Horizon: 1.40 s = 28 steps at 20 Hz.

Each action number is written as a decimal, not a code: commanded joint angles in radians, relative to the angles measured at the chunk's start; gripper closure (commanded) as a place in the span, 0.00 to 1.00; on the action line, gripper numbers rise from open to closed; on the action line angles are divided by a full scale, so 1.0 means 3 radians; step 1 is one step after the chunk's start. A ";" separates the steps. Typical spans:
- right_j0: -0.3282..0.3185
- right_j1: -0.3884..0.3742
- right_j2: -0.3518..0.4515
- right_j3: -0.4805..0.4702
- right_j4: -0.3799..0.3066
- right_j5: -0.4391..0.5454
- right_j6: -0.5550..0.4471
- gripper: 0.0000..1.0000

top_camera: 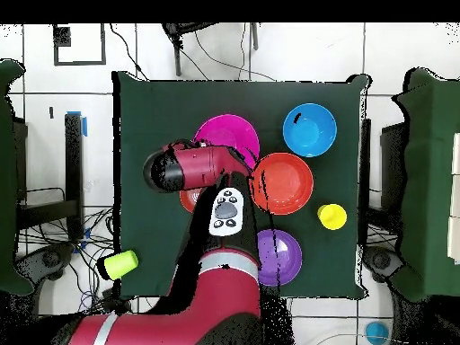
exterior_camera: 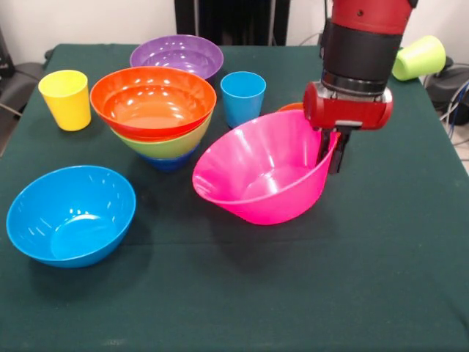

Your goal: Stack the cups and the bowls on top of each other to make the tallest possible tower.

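Observation:
My gripper is shut on the right rim of the large pink bowl, one finger inside and one outside. The bowl hangs tilted, its opening turned toward the left. The tower stands left of it: an orange-red bowl nested in a lime green bowl on a small dark blue bowl. A light blue cup stands between tower and gripper. Behind the gripper a small orange bowl peeks out. In the overhead view the arm's wrist hides the fingers beside the pink bowl.
A purple bowl sits behind the tower, a yellow cup at far left, a light blue bowl at front left. A lime green cup lies on its side at the table's far right edge.

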 commanded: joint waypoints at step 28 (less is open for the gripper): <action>-0.0242 -0.0708 0.0205 -0.0053 -0.0036 0.1205 -0.0119 1.00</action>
